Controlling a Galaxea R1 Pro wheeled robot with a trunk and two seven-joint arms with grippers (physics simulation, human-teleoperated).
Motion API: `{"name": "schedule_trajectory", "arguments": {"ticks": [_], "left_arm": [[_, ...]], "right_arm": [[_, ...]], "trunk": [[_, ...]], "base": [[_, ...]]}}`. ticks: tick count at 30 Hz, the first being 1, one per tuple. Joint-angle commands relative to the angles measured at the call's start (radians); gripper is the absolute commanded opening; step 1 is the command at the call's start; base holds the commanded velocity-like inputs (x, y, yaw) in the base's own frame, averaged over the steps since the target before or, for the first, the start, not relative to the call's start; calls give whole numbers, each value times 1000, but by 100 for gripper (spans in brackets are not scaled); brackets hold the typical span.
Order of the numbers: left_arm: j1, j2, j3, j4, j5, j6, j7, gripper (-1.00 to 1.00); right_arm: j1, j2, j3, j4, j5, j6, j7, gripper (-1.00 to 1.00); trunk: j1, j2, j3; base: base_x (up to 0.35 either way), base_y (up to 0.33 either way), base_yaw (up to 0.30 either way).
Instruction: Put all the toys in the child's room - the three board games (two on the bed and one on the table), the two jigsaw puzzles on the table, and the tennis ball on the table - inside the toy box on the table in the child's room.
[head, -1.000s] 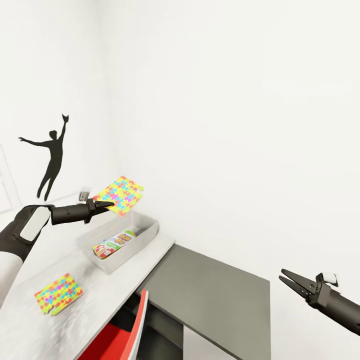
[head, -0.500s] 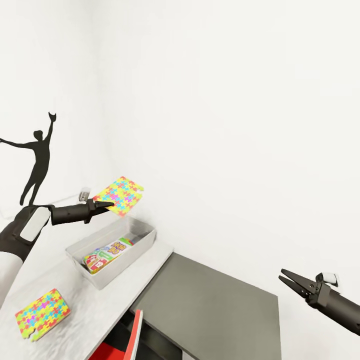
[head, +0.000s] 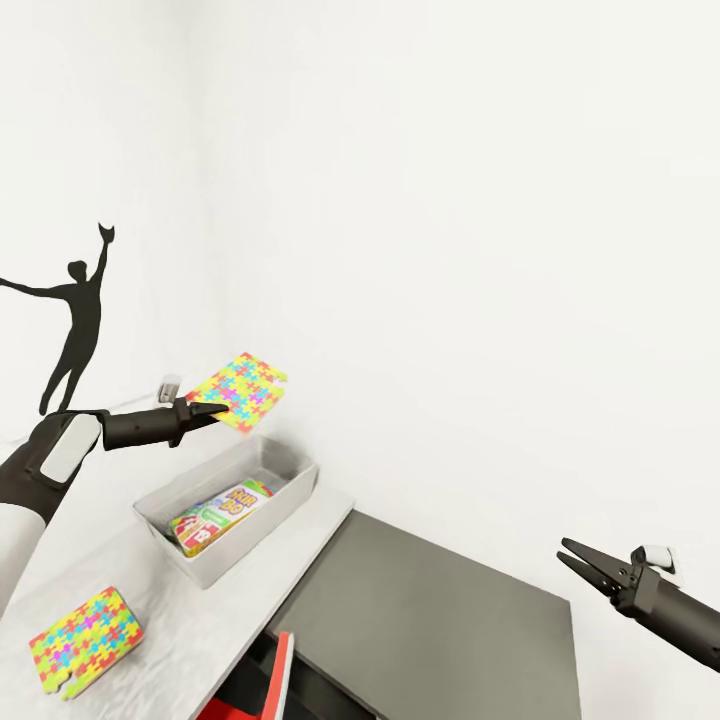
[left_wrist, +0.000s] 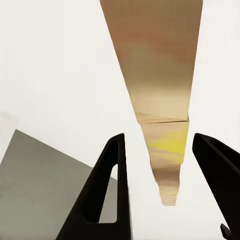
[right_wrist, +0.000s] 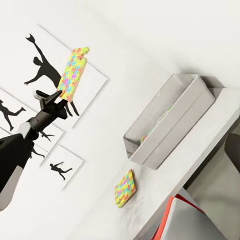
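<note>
Mid-carry: one jigsaw puzzle (head: 240, 390) pinched by its near edge in the left pincer (head: 207, 410), fingers closed on the thin board, held tilted up on edge in the air above the far end of the toy box (head: 232, 510). From the right wrist camera the same board (right_wrist: 73, 73) stands clear of the bin (right_wrist: 170, 120), well above its rim. Between the left fingers (left_wrist: 107, 185), seen from that wrist, only the board's brown edge.

Toy box on the pale part of the desk (head: 130, 560), close to the wall, already holding a board game (head: 222, 512) lying flat on its floor. Second jigsaw puzzle (head: 84, 640) flat on the desk nearer the robot, well apart from the bin. Tennis ball and other game boxes not visible here.

Right pincer (head: 572, 560) parted a little, holding nothing, hanging idle over the dark grey corner section (head: 440, 620).

Step in hand, by judgement: dropping the first puzzle into the bin. Next move likely calls for bringing the board down and slightly back toward the bin's middle, so that on release it lands inside rather than on the far rim or against the wall; then opening the fingers and going for the puzzle on the desk.
</note>
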Motion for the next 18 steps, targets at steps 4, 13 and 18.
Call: {"name": "schedule_trajectory", "arguments": {"ticks": [4, 13, 18], "left_arm": [[-1, 0, -3, 1, -3, 1, -6, -100], [-1, 1, -2, 0, -3, 1, -7, -100], [-1, 1, -2, 0, -3, 1, -7, -100]], "right_arm": [[-1, 4, -1, 4, 4, 3, 5, 100], [0, 9, -1, 5, 4, 2, 5, 100], [-1, 10, -1, 5, 4, 1, 4, 100]], "trunk": [[0, -1, 0], [0, -1, 0], [0, -1, 0]], "base": [[93, 48, 0], [72, 22, 0], [23, 19, 0]]}}
